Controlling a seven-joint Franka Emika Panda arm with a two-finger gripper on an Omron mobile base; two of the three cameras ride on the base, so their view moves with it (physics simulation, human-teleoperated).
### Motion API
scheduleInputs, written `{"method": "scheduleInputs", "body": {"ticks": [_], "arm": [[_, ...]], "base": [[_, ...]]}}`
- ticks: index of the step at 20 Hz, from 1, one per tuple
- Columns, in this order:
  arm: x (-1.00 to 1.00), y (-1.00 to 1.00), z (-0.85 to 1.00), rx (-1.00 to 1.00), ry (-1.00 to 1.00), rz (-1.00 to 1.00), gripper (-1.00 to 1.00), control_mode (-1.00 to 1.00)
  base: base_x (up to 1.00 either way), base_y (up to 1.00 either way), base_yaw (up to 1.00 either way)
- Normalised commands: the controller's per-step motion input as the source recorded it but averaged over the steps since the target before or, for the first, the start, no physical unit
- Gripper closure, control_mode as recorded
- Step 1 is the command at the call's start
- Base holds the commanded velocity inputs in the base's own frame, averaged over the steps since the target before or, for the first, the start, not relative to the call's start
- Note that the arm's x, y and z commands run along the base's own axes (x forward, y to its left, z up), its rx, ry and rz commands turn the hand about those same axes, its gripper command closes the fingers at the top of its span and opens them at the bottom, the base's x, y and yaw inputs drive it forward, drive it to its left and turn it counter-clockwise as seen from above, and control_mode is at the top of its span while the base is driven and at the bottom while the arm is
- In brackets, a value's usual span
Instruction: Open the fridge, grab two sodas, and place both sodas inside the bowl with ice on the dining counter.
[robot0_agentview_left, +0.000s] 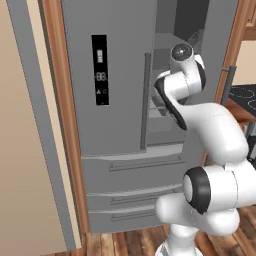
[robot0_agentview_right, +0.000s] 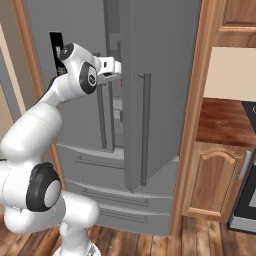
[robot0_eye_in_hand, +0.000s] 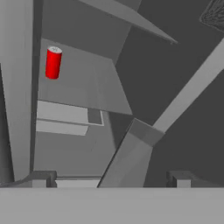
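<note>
Fingers (robot0_eye_in_hand: 43, 178) spread wide, nothing between them; gripper (robot0_agentview_right: 116, 68) sits at the fridge (robot0_agentview_left: 115, 100) opening, behind the right door's free edge. Right door (robot0_agentview_right: 150, 75) is only partly swung out, so step 1 is still under way. Ahead of the fingertips & off to the left in hand view, red can (robot0_eye_in_hand: 53, 62) stands upright on a grey shelf (robot0_eye_in_hand: 83, 83), well apart from the pads. Can't tell where the bottle is. Left, by my read: open the door further, grab both sodas, carry to bowl w/ ice on counter
</note>
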Motion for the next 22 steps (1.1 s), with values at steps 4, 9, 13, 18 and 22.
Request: {"method": "scheduleInputs", "body": {"ticks": [4, 9, 13, 18, 22], "arm": [[-0.08, -0.59, 0.00, 0.00, 0.00, 0.00, -1.00, -1.00], [-0.28, -0.68, 0.00, 0.00, 0.00, -0.01, -1.00, -1.00], [-0.43, -0.79, 0.00, 0.03, 0.00, -0.03, -1.00, -1.00], [-0.38, -0.90, 0.00, 0.04, 0.00, -0.02, -1.00, -1.00], [-0.04, -0.81, 0.01, 0.03, 0.00, 0.00, -1.00, -1.00]], "base": [[0.00, 0.00, 0.00], [0.00, 0.00, 0.00], [0.00, 0.00, 0.00], [0.00, 0.00, 0.00], [0.00, 0.00, 0.00]]}}
